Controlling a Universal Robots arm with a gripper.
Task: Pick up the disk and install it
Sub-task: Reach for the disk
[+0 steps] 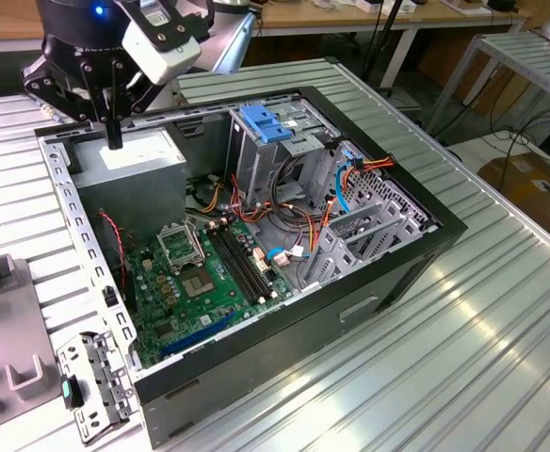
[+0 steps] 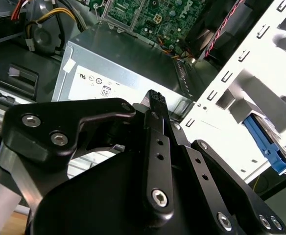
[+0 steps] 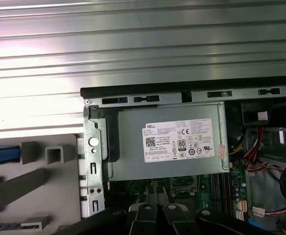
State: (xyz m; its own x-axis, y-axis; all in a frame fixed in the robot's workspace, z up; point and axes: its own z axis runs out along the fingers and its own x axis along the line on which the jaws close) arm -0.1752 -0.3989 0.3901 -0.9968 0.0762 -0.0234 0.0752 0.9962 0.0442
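bench point(image 1: 444, 377): ribbed aluminium, nearest in the exterior view, carrying the whole setup.
bracket point(image 1: 94, 386): perforated metal piece with a dark green tab, just beside the near corner of the case point(image 1: 369, 292), on the exterior view's left.
grey fixture point(image 1: 11, 330) point(image 3: 40, 181): moulded grey tray with raised blocks, beside the case on the exterior view's left.
disk point(image 3: 1, 154) point(image 2: 265, 145): a bright blue carrier edge is what shows of it in both wrist views. It lies at the grey fixture, outside the case, beyond the case's side frame and well apart from the fingers point(image 2: 157, 137).
case: black tower lying on its side, open upward.
motherboard point(image 1: 200, 282): green, flat on the case floor, in its nearer half.
cables point(image 1: 289, 221): red, orange and blue, bunched just past the motherboard.
drive cage point(image 1: 256, 165): grey metal, upright beyond the cables, topped by a lighter blue latch point(image 1: 266, 122).
power supply point(image 1: 138, 169) point(image 3: 172, 142) point(image 2: 118, 73): grey box with a white label, in the case's far corner on the exterior view's left.
gripper point(image 1: 113, 141) point(image 2: 154, 95) point(image 3: 156, 195): pointing down over the power supply's label; whether it touches the box cannot be told.
fingers: pressed together, nothing between them.
tables point(image 1: 350, 14): wooden tops on white legs, farthest back, behind the bench.
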